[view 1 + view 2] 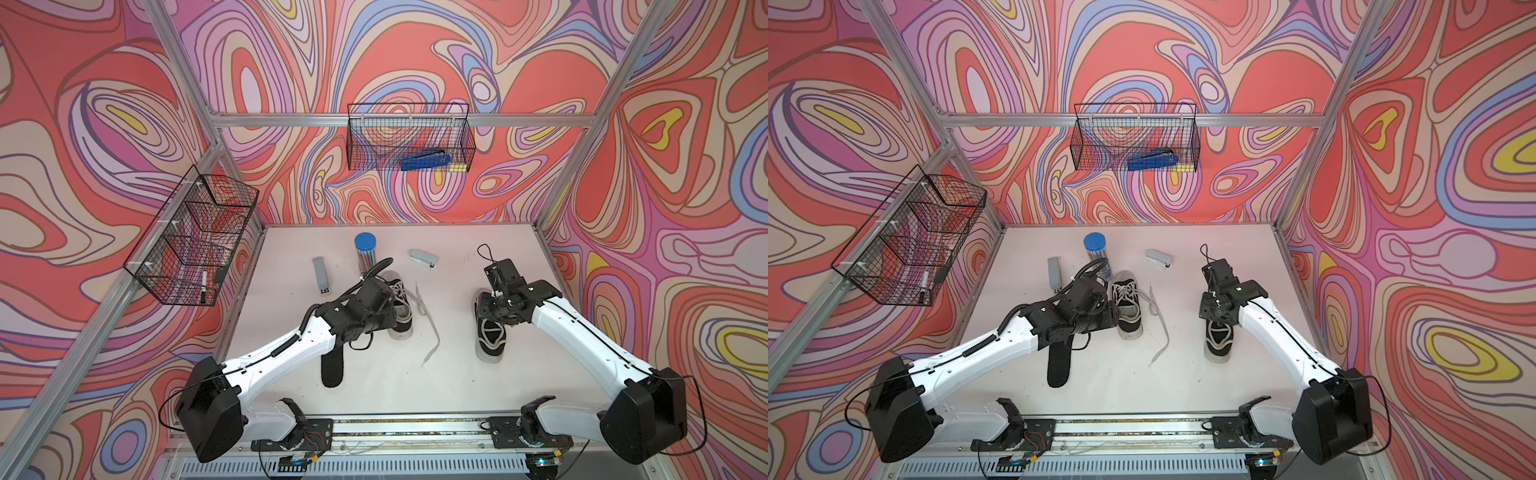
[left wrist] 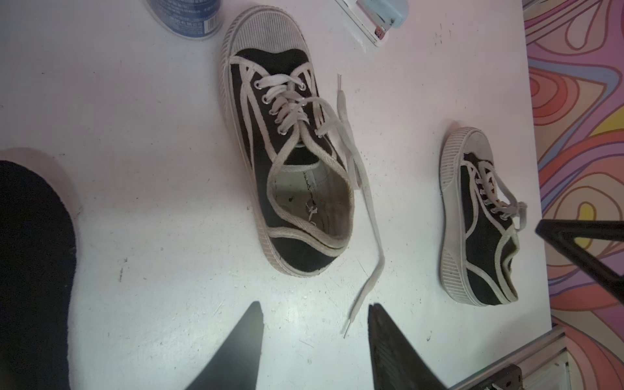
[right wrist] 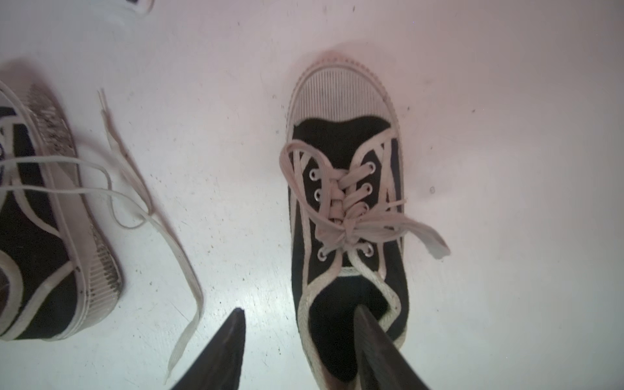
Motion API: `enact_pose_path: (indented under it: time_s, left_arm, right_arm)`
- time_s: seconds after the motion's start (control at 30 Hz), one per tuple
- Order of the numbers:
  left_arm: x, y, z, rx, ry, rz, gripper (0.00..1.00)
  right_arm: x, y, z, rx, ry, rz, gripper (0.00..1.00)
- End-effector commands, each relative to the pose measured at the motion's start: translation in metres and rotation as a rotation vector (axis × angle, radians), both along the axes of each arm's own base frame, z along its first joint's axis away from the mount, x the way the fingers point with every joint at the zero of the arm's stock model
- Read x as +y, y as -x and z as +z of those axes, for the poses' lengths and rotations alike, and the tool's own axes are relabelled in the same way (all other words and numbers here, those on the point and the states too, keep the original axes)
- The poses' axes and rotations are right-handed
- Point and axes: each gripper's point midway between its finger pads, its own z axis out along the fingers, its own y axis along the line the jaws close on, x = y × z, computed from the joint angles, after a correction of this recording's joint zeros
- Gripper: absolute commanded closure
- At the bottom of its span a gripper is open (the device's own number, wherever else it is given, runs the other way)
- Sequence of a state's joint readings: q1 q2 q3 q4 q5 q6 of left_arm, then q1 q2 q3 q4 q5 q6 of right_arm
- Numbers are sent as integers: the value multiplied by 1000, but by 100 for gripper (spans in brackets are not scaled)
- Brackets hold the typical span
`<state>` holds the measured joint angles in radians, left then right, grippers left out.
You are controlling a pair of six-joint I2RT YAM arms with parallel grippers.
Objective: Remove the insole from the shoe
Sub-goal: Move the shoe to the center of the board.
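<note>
Two black canvas shoes with white soles stand on the white table. The laced shoe [image 3: 347, 162] [image 1: 490, 336] holds a black insole [image 3: 337, 320] in its opening. My right gripper [image 3: 300, 309] is open above its heel: one finger hangs over the insole, and the other is outside the shoe's side wall. The other shoe [image 2: 290, 162] [image 1: 401, 307] has loose laces and a pale, bare inside. A separate black insole [image 2: 30, 270] [image 1: 332, 370] lies flat on the table beside it. My left gripper [image 2: 314, 305] is open over bare table near that shoe's heel, holding nothing.
A loose lace [image 1: 430, 328] trails across the table between the shoes. At the back stand a blue-lidded canister [image 1: 365, 249], a grey stapler [image 1: 424, 259] and a grey block [image 1: 321, 276]. Wire baskets hang on the back wall [image 1: 409, 137] and the left wall [image 1: 191, 237].
</note>
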<state>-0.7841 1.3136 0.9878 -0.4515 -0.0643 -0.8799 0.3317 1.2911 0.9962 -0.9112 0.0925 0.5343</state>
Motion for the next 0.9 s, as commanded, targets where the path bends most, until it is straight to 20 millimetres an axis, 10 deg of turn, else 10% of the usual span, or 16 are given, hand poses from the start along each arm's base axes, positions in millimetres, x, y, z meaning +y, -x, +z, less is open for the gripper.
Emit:
enact_pose_path:
  time_s: [0.0,0.13,0.33,0.87]
  left_arm:
    - [-1,-6,12,-32,27,35,48]
    - [6,-4,11,-37,9,43,48]
    - [27,-3,21,-76,-20,91,48]
    - [8,6,16,-45,33,-23,49]
  right_arm:
    - [16,8,-21,63,-104,1,46]
    - [23,3,-39,83,-129,-1,50]
    - [36,-14,-45,78,-138,83,99]
    - [164,30,-35,103,-239,303,100]
